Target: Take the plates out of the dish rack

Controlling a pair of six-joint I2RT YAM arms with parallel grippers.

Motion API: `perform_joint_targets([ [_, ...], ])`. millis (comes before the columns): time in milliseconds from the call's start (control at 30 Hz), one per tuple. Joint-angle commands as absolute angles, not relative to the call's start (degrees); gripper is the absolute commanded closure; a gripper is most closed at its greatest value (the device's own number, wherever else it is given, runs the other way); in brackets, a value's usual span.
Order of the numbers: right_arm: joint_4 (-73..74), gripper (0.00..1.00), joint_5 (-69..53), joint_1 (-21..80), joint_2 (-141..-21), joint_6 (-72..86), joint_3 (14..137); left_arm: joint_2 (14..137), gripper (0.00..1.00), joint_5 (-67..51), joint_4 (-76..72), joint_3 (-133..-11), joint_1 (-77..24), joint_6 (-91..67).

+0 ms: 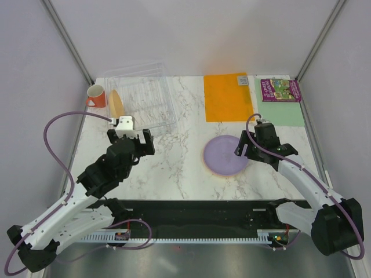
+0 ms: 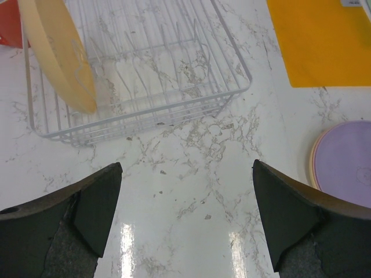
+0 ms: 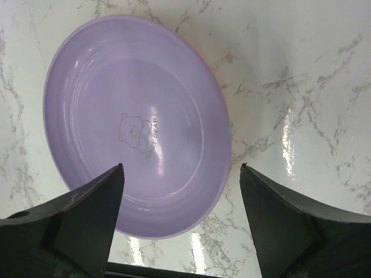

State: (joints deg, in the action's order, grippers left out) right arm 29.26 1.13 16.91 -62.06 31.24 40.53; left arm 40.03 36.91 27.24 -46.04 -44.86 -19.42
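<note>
Left fingers: spread wide apart with nothing between them, dark and wedge-shaped at the bottom of the left wrist view.
Left gripper: hung over bare marble, just short of the near edge of the dish rack and aimed toward it.
Right fingers: also wide apart and holding nothing.
Right gripper: hovered over the purple plate, on its near right side; whether it touched the plate could not be told.
Purple plate: lay flat and face up on the table, right of centre and near the orange mat, with a small bear print in its middle.
Pinkish rim: showed just under the purple plate's edge, so that plate lay on at least one other; how many could not be told.
Yellow-orange plate: stood on edge in the left end of the rack, leaning, with its lower rim down among the wires.
Dish rack: a clear tray with white wire slots, at the far left of the table; the other slots were bare.
Orange mug: stood just left of the rack, outside it.
Orange mat: lay flat at the far side, right of the rack.
Green mat: lay beside the orange mat with a purple booklet on its far end.
Table: white marble pattern.
</note>
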Motion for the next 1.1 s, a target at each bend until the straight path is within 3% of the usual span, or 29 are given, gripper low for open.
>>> perform_joint_targets([
  [0, 31.46, 0.12, 6.14, 16.79, -61.7, 28.31, 43.32, 40.43, 0.0, 45.25, 26.37, -47.1, -45.09, -17.15],
  [233, 33.75, 0.09, 9.85, 16.79, -57.48, 26.37, 47.02, 50.16, 0.0, 67.73, 21.29, -51.41, -42.21, -6.97],
  [400, 32.7, 0.09, 7.57, 16.7, -58.97, 25.32, 47.55, 59.13, 0.0, 63.47, 5.56, -51.32, -31.58, 5.44],
  [633, 30.24, 0.1, 4.83, 16.7, -61.52, 25.05, 46.76, 75.04, 0.0, 60.82, 1.14, -57.64, -18.47, 5.53],
  [833, 28.21, 0.1, 3.43, 16.79, -63.54, 24.79, 46.05, 86.64, 0.01, 61.79, -9.3, -61.07, -17.58, 9.4],
  [1067, 26.9, 0.11, 2.29, 16.79, -64.86, 24.61, 45.79, 93.69, 0.04, 61.79, -10.46, -65.65, -15.91, 10.37],
])
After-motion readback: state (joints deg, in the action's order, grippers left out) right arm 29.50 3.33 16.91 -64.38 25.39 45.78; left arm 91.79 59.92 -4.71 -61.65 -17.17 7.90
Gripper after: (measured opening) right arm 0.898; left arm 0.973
